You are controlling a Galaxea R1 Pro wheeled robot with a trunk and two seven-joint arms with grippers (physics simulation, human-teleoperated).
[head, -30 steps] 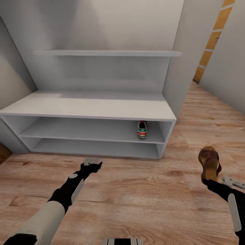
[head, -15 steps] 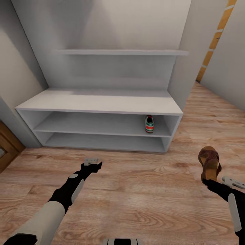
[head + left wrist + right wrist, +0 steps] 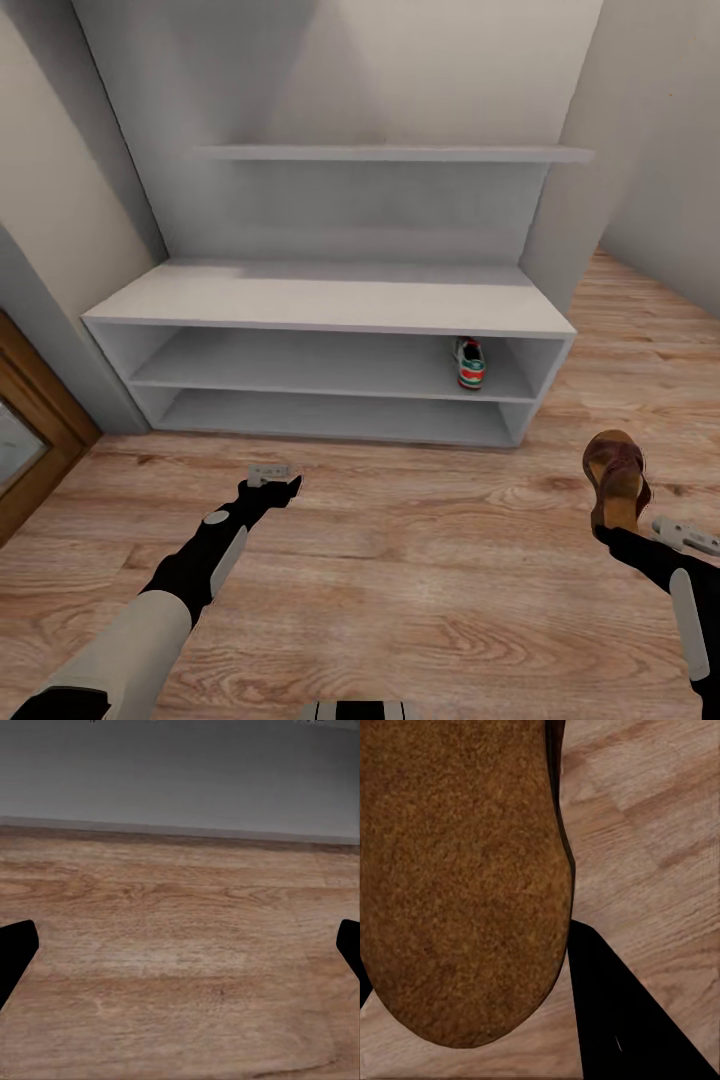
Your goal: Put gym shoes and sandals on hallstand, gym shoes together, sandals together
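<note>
Your right gripper (image 3: 612, 528): jaws clamped on a sandal (image 3: 616, 478), up off the floor (image 3: 400, 560)
Your left gripper (image 3: 272, 480): jaws wide apart, nothing inside
Gym shoe (image 3: 469, 362): on the hallstand (image 3: 330, 300), upper open shelf, right end

Soft, even light falls from above and casts no hard shadows or glare. The shoe rack (image 3: 330, 300) is dim under its top board, and its two open shelves grade to grey at the back. The wooden floor (image 3: 420, 580) looks slightly smeared. Seen from the wrists, the sandal (image 3: 457, 870) sole is grainy and blurred, and the fingers (image 3: 15, 952) are flat black shapes without detail.
</note>
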